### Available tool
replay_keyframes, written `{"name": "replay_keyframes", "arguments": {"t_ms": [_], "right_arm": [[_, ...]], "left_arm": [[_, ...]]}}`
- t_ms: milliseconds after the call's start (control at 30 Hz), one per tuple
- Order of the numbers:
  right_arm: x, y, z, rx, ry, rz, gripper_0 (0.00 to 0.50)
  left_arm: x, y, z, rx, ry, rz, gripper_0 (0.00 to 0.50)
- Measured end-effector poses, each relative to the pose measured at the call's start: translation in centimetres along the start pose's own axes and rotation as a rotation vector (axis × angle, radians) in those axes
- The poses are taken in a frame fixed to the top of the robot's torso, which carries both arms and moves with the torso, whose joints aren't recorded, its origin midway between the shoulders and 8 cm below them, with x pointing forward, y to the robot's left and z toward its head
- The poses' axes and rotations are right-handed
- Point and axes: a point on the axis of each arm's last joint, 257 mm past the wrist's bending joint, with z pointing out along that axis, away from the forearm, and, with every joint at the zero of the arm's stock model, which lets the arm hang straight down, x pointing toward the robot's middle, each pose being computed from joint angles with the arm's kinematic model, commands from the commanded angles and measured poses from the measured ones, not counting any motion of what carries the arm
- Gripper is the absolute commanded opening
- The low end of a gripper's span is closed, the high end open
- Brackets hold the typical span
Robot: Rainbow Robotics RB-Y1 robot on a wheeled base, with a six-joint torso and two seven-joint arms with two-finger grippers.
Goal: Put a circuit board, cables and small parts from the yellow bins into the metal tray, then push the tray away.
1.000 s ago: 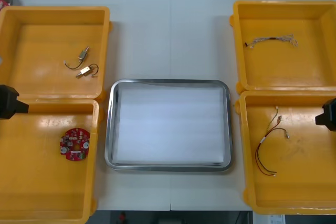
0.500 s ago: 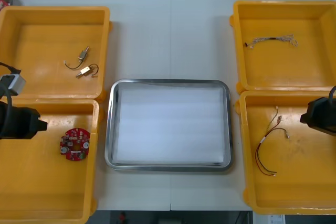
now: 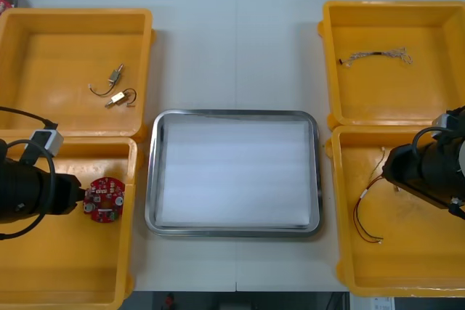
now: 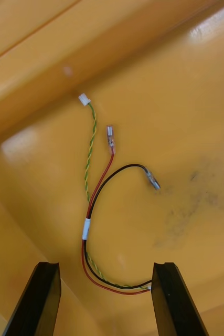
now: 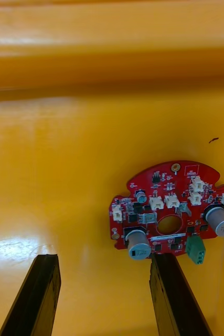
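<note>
Status: both arms are over the near bins, and nothing is gripped.

Left hand (image 3: 78, 195) is in the near left yellow bin (image 3: 43, 266). In the left wrist view the hand (image 5: 102, 260) has its fingers (image 5: 41, 278) spread wide with nothing between them. The round red circuit board (image 3: 104, 199) lies flat on the bin floor just ahead of that hand. In the wrist view the board (image 5: 169, 212) sits just past one fingertip, outside the gap.

Right hand (image 3: 389, 172) is over the near right yellow bin (image 3: 421, 252). From the wrist its fingers are also wide apart around the hand's midpoint (image 4: 105, 268). The red and yellow cable (image 3: 370, 201) lies loose on the bin floor. The looped end of the cable (image 4: 98, 210) lies in the gap between the fingers, and its connectors fan out beyond them. I can't tell whether a finger touches it.

Metal tray (image 3: 232, 113) is centred on the tabletop (image 3: 236, 49) between the bins, white inside, with nothing in it.

Small metal parts (image 3: 116, 88) are in the far left bin (image 3: 58, 49). A thin twisted cable (image 3: 374, 56) is in the far right bin (image 3: 407, 92).
</note>
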Motion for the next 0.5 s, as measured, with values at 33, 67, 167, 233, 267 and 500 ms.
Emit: {"name": "replay_keyframes", "arguments": {"t_ms": [33, 67, 167, 233, 267, 500], "right_arm": [[0.2, 0.1, 0.1, 0.001, 0.001, 0.005, 0.5], [0.3, 0.2, 0.2, 0.001, 0.002, 0.007, 0.5], [0.8, 0.6, 0.4, -0.004, 0.009, 0.014, 0.5], [1.0, 0.8, 0.6, -0.009, 0.015, 0.021, 0.5], [1.1, 0.9, 0.6, -0.011, 0.017, 0.023, 0.5], [2.0, 0.1, 1.8, 0.012, 0.061, 0.042, 0.5]], "left_arm": [[0.1, -0.2, 0.2, 0.0, -0.001, 0.002, 0.5], [0.3, -0.5, 0.5, 0.001, -0.001, 0.005, 0.5], [0.8, -1.3, 1.0, 0.006, 0.005, 0.013, 0.5], [1.1, -1.7, 1.4, 0.007, 0.01, 0.02, 0.5], [1.2, -1.9, 1.5, 0.005, 0.012, 0.025, 0.5], [1.7, -1.8, 2.3, -0.036, 0.008, 0.067, 0.5]]}}
